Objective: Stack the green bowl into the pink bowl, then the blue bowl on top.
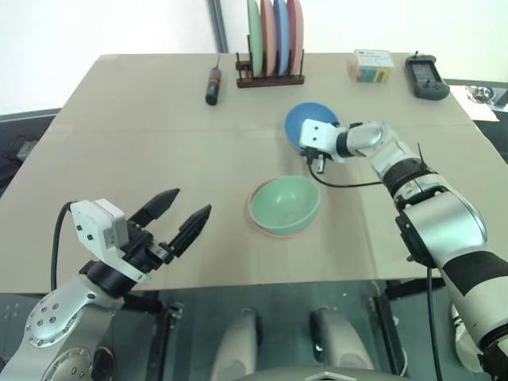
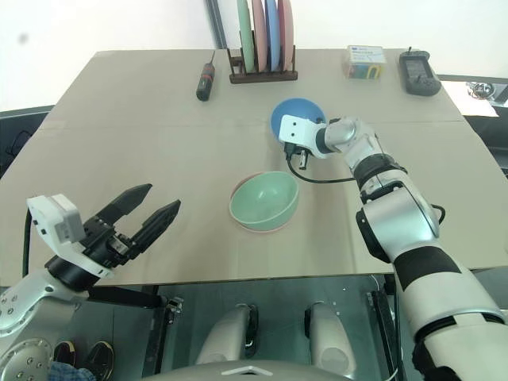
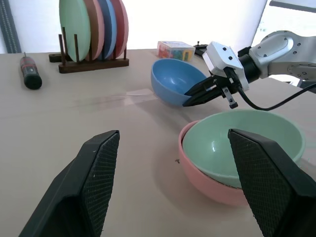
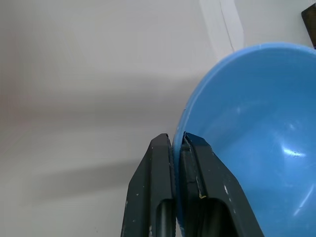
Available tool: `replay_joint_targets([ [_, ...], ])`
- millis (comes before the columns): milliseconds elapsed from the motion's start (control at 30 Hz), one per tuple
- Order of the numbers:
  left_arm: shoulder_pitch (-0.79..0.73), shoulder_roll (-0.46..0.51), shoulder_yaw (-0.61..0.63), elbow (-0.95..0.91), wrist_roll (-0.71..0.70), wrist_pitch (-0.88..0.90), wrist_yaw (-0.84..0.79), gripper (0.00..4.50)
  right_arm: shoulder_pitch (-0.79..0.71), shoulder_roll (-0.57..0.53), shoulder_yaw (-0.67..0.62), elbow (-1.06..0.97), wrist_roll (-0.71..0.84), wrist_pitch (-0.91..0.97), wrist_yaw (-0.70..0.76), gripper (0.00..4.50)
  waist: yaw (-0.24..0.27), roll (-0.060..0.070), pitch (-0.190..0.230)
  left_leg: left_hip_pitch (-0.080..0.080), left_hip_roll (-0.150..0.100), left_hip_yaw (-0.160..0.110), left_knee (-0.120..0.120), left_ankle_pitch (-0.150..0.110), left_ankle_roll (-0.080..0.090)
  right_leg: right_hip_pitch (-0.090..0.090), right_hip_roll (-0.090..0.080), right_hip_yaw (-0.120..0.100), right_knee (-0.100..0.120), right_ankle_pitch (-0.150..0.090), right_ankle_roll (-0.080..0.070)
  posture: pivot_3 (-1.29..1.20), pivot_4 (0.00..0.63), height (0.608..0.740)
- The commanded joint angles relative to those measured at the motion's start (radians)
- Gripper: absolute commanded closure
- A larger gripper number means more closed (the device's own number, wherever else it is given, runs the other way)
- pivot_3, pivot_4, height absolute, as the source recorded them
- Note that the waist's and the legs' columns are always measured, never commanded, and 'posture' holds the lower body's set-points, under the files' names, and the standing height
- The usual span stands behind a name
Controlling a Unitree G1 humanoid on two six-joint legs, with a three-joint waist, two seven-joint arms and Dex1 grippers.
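The green bowl (image 1: 286, 203) sits nested inside the pink bowl (image 3: 207, 180) at the middle of the table; a thin pink rim shows under it. Behind them, a short gap away, the blue bowl (image 1: 305, 117) is tipped up on its side, with its near rim pinched between the fingers of my right gripper (image 4: 177, 139), which is shut on it. In the left wrist view the right gripper (image 3: 188, 102) meets the blue bowl (image 3: 175, 81) from the side. My left gripper (image 1: 191, 201) hangs open over the table's near left part, well clear of the bowls.
A wooden rack with several upright coloured plates (image 1: 272, 40) stands at the table's far edge. Left of it lies a black and red screwdriver (image 1: 213, 84). At the far right are a small box (image 1: 370, 65) and a black device (image 1: 426, 77).
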Motion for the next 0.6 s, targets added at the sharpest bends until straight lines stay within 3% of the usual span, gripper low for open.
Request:
replay_joint_targets([
  [33,0.013,0.052,-0.017,-0.038,-0.047,-0.017,-0.070,0.77,-0.052,-0.054,-0.091,-0.078,0.090,-0.054,0.127,4.36,0.001,0.001,0.000,0.000,0.000,0.000,0.000,0.000,0.000,0.000,0.000,0.000,0.000,0.000,0.000,0.00,0.150,0.740],
  [167,-0.005,0.105,-0.023,0.014,-0.033,-0.022,-0.112,0.77,0.006,-0.081,-0.150,-0.330,0.265,-0.078,0.448,4.36,-0.002,0.002,0.001,0.000,0.000,0.000,-0.001,0.000,0.000,0.000,0.000,0.000,0.000,0.000,0.000,0.00,0.150,0.740],
  [300,-0.073,0.148,-0.044,0.075,-0.034,-0.024,-0.145,0.77,0.197,-0.172,-0.116,-0.815,0.403,0.120,0.658,4.36,0.005,0.001,0.001,0.001,0.001,-0.001,-0.002,0.000,0.000,0.000,0.001,-0.001,0.000,0.000,0.000,0.00,0.150,0.740],
  [433,-0.128,0.179,-0.075,0.124,-0.025,-0.024,-0.182,0.77,0.362,-0.271,-0.110,-1.288,0.557,0.420,0.707,4.36,0.017,0.002,0.001,-0.002,0.000,-0.003,-0.001,0.000,0.000,0.001,-0.001,-0.004,-0.001,0.000,0.000,0.00,0.150,0.740],
  [600,-0.186,0.203,-0.110,0.181,-0.014,-0.028,-0.226,0.77,0.451,-0.357,-0.100,-1.556,0.613,0.605,0.665,4.36,0.006,0.002,0.001,0.001,0.001,-0.002,0.000,0.000,0.000,0.001,0.000,-0.003,0.000,-0.001,-0.001,0.00,0.150,0.740],
])
